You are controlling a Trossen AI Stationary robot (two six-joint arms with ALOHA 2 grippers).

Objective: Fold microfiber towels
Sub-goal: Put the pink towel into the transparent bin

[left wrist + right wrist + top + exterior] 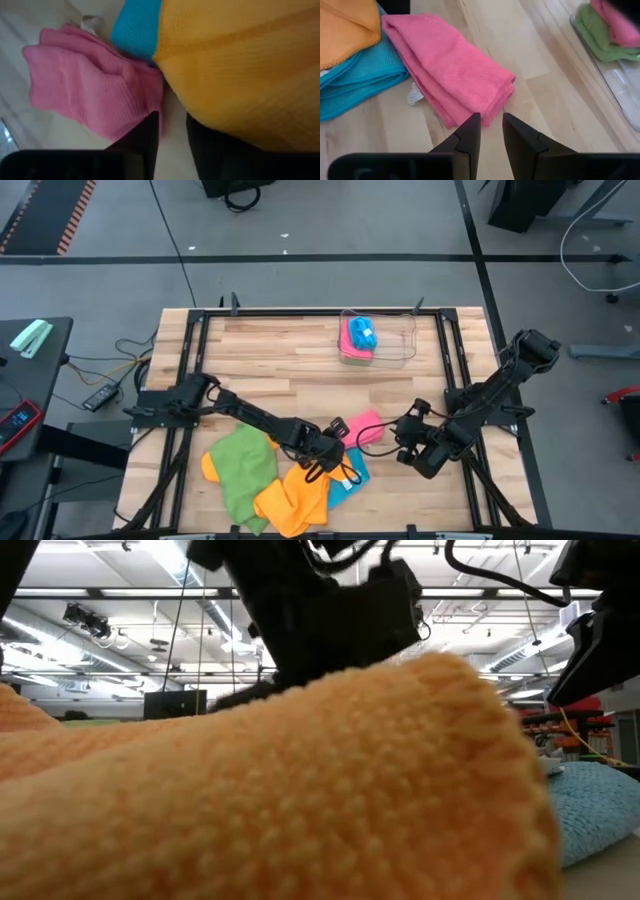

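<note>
Counter (300,355): wooden; we see bare boards along its far half.
Towels: green (245,465), orange (295,500), blue (350,475), pink (362,427) bunched at the near edge.
Left claw (335,465): narrow gap, beside the orange towel; holding nothing we can see.
Right claw (400,442): narrow, empty, just beside pink.
Tray (400,335): far side, holds folded towels, well apart.

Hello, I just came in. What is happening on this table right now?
A two-armed robot is folding microfiber towels. The left gripper is down at the orange towel, beside the blue towel. The right gripper waits, empty, next to the pink towel. A green towel lies loose, and folded ones sit in the clear tray.
</note>
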